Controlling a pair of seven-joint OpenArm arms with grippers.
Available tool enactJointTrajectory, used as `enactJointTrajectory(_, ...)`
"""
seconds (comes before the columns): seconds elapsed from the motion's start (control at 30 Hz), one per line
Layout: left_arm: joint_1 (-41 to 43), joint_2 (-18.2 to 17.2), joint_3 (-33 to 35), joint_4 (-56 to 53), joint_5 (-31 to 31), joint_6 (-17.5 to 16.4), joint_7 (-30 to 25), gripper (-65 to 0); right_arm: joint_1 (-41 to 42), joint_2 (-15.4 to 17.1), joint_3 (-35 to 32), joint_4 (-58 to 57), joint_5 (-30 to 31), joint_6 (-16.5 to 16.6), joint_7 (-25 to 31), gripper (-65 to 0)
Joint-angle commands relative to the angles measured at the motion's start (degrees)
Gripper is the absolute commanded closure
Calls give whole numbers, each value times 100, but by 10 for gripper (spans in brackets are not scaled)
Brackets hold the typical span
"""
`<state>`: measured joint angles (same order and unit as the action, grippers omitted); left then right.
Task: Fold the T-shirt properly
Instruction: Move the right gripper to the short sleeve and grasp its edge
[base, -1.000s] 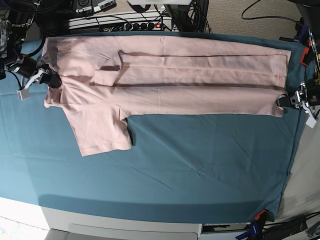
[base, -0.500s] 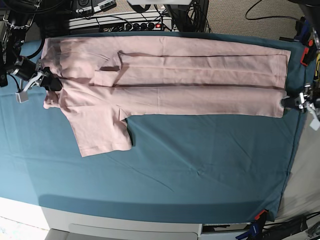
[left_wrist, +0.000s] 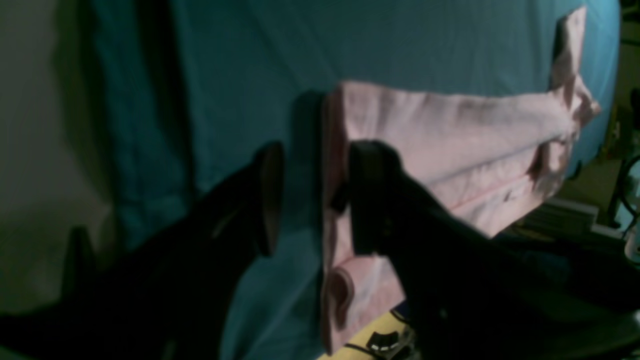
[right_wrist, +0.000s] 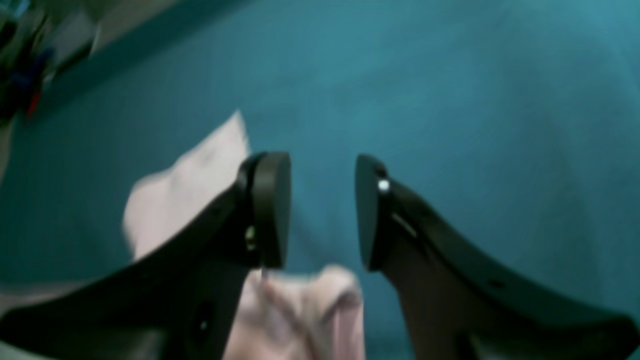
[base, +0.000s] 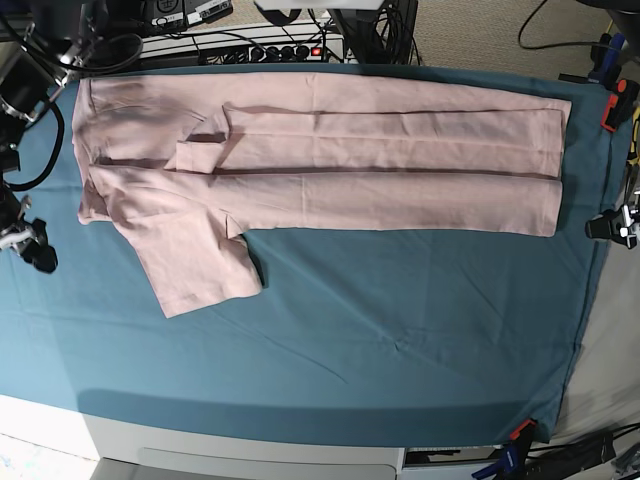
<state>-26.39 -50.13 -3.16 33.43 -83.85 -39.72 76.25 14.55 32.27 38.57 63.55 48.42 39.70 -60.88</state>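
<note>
The pale pink T-shirt (base: 400, 150) lies flat as a long folded band across the far half of the teal cloth (base: 400, 340). One sleeve (base: 200, 265) sticks out toward the front at the left. My right gripper (base: 32, 247) stands open off the shirt's left end, apart from it. In the right wrist view its fingers (right_wrist: 270, 210) are spread over teal cloth, with pink fabric (right_wrist: 185, 185) behind them. My left gripper (base: 610, 226) is open just past the hem on the right. In the left wrist view the hem edge (left_wrist: 335, 165) shows beyond the parted fingers (left_wrist: 367, 200).
A power strip and cables (base: 240, 45) run behind the table's far edge. An orange clamp (base: 611, 104) holds the cloth at the far right, another clamp (base: 516, 434) at the front right corner. The bare table edge (base: 250, 445) runs along the front.
Both grippers opened, let go of the shirt's two ends and drew outward away from it. The shirt settled flat and shifted slightly left.
</note>
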Motion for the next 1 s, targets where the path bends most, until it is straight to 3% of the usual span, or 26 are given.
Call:
enactJointTrajectory(0.0,-153,-181,-35,61,-115,-28,-87,-235,264,48,11,83,-55,30,358,-225)
enactJointTrajectory(0.2,-155,-179,-35,61,-115,-28,-90,-235,1054,-586,-251,-323,-1410,30,1266,-245)
enactJointTrajectory(0.27,-155,-177,-35,61,-115,-28,-90,-235,1344,-691,-546,-807,-1635,-81,1550,-283)
enactJointTrajectory(0.4,-155,-177,-35,61,-115,-28,-90,-235,1921,-793,-1130,-2013,-1788,-326,1945,-288)
enactJointTrajectory(0.5,-155,-175,-35,61,-115,-28,-90,-235,2214,-916,-1237,-2680,-1521,-352,1729,-288)
enactJointTrajectory(0.6,-155,-177,-35,61,-115,-28,-90,-235,2258,-1058,-1233,-2892,-887,-352,1084,-288)
enactJointTrajectory(0.73,-155,-177,-35,61,-115,-28,-90,-235,2240,-1198,-1233,-2911,-793,-365,492,-288)
enactJointTrajectory(0.97,-155,-175,-35,61,-115,-28,-90,-235,2065,-1150,-1233,-2911,-1014,-511,621,-288)
